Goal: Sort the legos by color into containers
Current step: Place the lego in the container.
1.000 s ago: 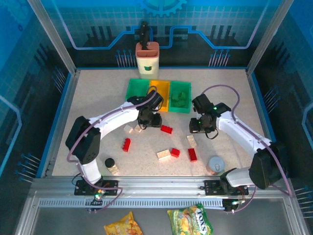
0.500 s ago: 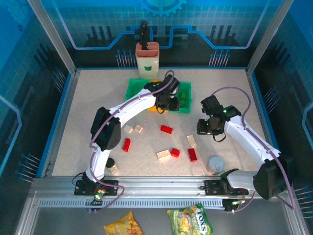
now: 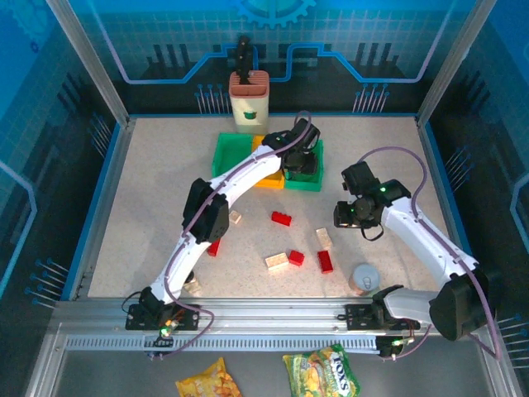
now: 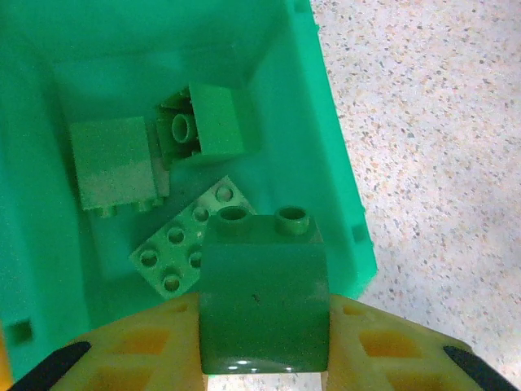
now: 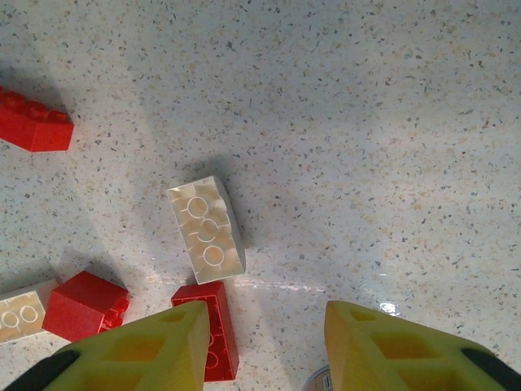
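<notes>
Left wrist view has the left gripper [image 4: 264, 314] clamped on a green brick [image 4: 264, 301], held above the green bin [image 4: 346, 195], where three green pieces [image 4: 114, 167] already lie. The right gripper [image 5: 269, 326] hangs with fingers apart, holding nothing. Red bricks [image 3: 281, 218] and cream bricks [image 3: 323, 238] lie loose on the table [image 3: 165, 182], so most of the sorting looks undone. A green snack packet [image 3: 318, 376] seems to read "OXS".

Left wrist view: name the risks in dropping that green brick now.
1. The brick hangs close to the wall of the bin. Released here, it might clip the rim and tumble onto the table.
2. It could land on the flat plate below and bounce.
</notes>
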